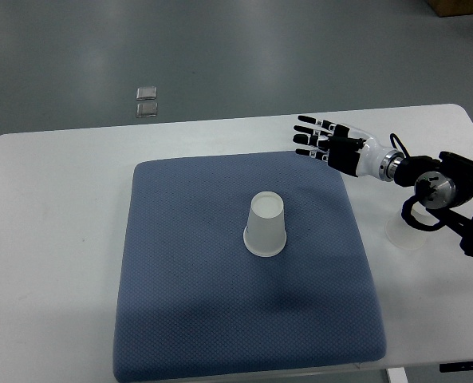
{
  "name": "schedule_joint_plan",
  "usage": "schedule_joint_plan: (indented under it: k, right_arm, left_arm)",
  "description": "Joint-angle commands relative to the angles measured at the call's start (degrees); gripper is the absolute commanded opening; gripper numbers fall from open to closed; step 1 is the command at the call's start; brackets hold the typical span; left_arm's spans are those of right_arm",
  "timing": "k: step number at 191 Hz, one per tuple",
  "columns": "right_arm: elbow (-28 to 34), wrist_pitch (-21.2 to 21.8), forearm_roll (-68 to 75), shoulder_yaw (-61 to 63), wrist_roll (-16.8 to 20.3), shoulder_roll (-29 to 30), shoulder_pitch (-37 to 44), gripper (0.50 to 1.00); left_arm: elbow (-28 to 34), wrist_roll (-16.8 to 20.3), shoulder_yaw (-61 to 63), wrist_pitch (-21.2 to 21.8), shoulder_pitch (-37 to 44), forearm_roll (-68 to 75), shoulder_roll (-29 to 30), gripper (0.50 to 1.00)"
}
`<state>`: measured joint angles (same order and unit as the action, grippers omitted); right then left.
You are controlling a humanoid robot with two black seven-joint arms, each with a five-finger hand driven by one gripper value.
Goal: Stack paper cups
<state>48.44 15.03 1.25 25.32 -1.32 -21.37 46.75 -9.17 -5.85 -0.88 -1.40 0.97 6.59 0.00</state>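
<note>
Top view: the right hand (314, 137) sits in the upper right of the frame, its arm coming in from the right edge, fingers stretched out flat and slightly spread toward the left, grasping nothing. It hovers over the white table (53, 207) just past the upper right corner of the blue mat (188, 319), well apart from the cup. The left arm does not show.

A white paper cup (266, 225) stands upside down near the centre of the frame, on the mat, its wide rim down and its narrower base up. A second cup-like shape (402, 233) lies at the right, under the robot's forearm; it is mostly hidden and I cannot tell how it stands.

The cup looks thin-walled and very light, so it should crush or skid under a hard squeeze, though the textured mat probably gives some friction. Best taken by the side wall, about mid-height or a little nearer the stiffer closed base, with fingers opposed to the thumb and only gentle pressure. A push from one side would likely tip it.
</note>
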Motion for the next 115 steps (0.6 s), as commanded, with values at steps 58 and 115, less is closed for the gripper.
schedule_joint_plan:
  k: [58,115]
  right_arm:
    - [0.0,0.1,-0.5,-0.6,0.1,-0.2,-0.1,0.926]
    - [-0.1,0.0,-4.8,-0.6,0.0,-0.5,-0.4,0.926]
  left_arm:
    - [0.0,0.0,0.2,0.0,-0.1,0.0,0.0,1.000]
    - [-0.1,0.0,0.0,0.0,-0.2,0.0,0.0,1.000]
